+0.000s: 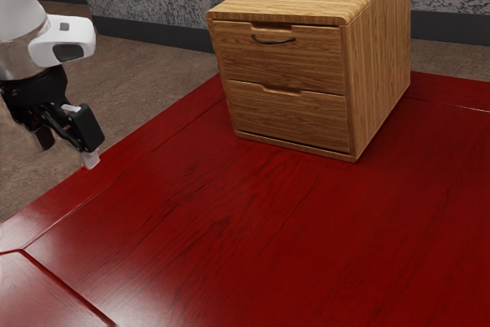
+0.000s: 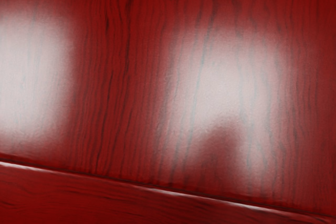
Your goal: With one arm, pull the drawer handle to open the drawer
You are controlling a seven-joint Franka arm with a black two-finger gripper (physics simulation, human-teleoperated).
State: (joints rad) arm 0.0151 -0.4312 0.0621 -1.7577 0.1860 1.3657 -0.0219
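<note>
While the gripper (image 1: 67, 151) hangs at the exterior view's left above the red bench (image 1: 230, 235), fingers spread and holding nothing, the drawer handle (image 1: 273, 39) sits well apart on the top drawer (image 1: 306, 57) of the wooden cabinet (image 1: 377, 59), further right. Best to level the fingers, straddle that thin bail squarely, then pull straight outward. Nothing lies between; the lower drawer (image 1: 291, 116) is not wanted.

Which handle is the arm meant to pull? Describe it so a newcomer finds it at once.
On the red table stands a light wooden cabinet with two drawers stacked on its front. The handle is a thin dark wire bow near the upper edge of the top drawer; the lower drawer has only a notch, no bow.
</note>
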